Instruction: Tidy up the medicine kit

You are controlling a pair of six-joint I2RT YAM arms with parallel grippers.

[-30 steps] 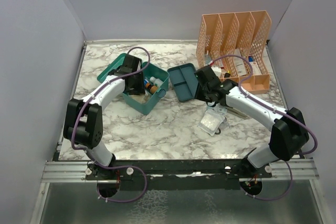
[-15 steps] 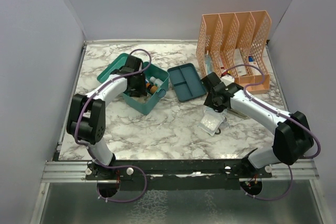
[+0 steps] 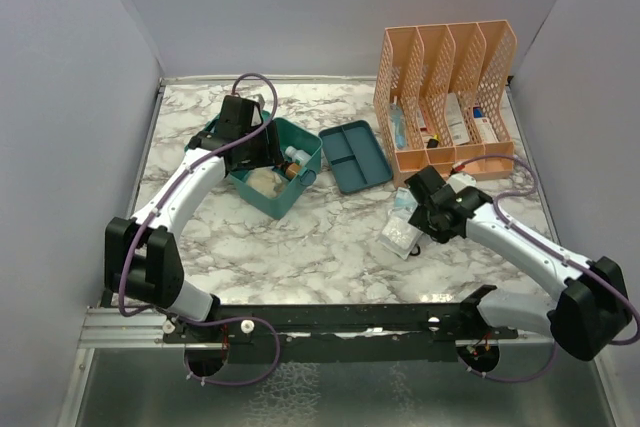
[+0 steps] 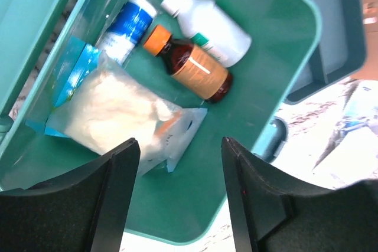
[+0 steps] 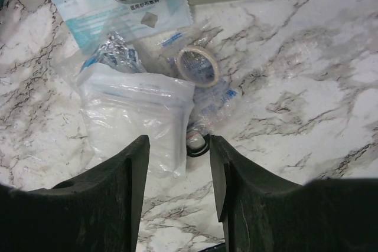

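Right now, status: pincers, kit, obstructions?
Left pincer open above medicine kit. Right pincer open above loose bags. Kit open, insert tray out beside it. No obstruction seen.

Marble-patterned table point(image 3: 330, 237) boxed in by plain pale walls point(image 3: 60, 97) — evenly lit

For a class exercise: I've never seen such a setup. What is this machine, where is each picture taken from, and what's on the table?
Two robot arms, left and right, are bolted at the table's near edge. The wide picture is from a camera above and behind them; the other two from wrist cameras. The left gripper is open over the teal medicine kit, which contains a brown bottle and a white bag. The right gripper is open above clear bags and a tape roll. The insert tray and a peach file organizer sit farther back. Nothing is held.
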